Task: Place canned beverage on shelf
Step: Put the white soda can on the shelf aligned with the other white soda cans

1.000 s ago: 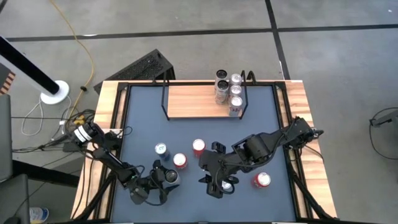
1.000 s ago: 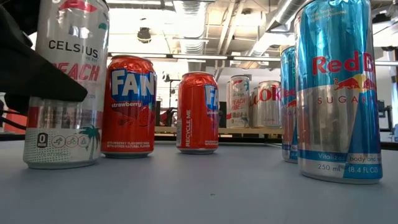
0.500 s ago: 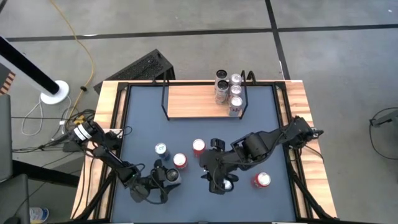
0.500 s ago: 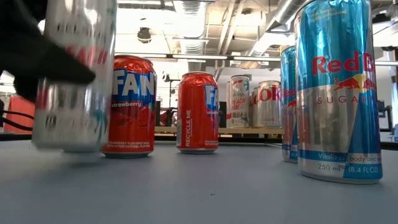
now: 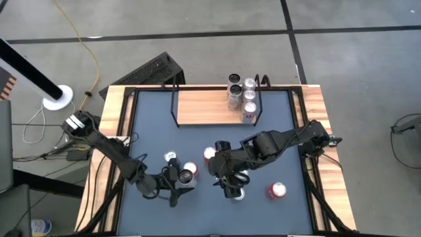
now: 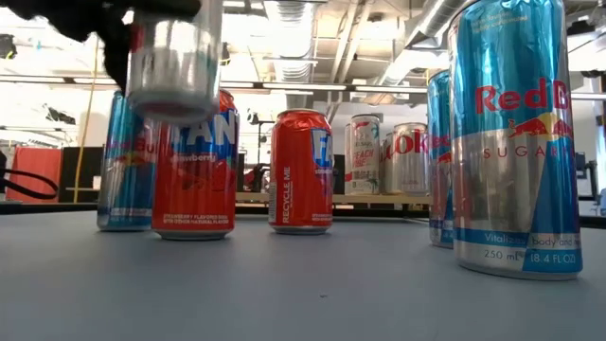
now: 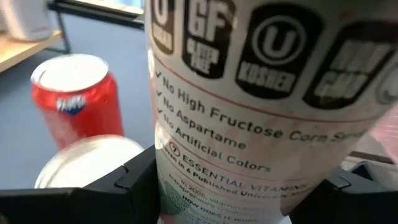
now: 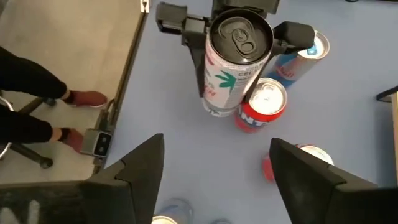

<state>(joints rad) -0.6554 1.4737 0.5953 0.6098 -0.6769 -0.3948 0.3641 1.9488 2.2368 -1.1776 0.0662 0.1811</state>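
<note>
My left gripper (image 5: 175, 179) is shut on a tall silver Celsius can (image 8: 238, 56), which it holds above the table; the can shows raised in the low view (image 6: 175, 57). My right gripper (image 5: 227, 179) is open and empty, hovering over a silver-topped can (image 5: 238, 193); its fingers frame the right wrist view (image 8: 224, 186). The light-wood shelf (image 5: 204, 106) stands on the table's far side, with several cans (image 5: 242, 99) upright at its right end. My left gripper pinches the Celsius can's round side wall (image 7: 186, 186) between its two fingers (image 7: 127, 186), one on each side, around the middle of its height. The fingers come in level from the table's left. The can is upright and lifted clear of the table.
A blue Red Bull can (image 5: 171, 158) and a red Fanta can (image 5: 189, 172) stand close by the held can. Another red can (image 5: 209, 155) stands mid-table and one (image 5: 276, 191) near the right. Two blue cans (image 6: 511, 142) stand close to the low camera.
My left gripper has lifted the Celsius can off the table and carried it a little toward the far edge; the blue can behind it now shows. My right gripper has moved a little toward the table's far edge, staying open.
</note>
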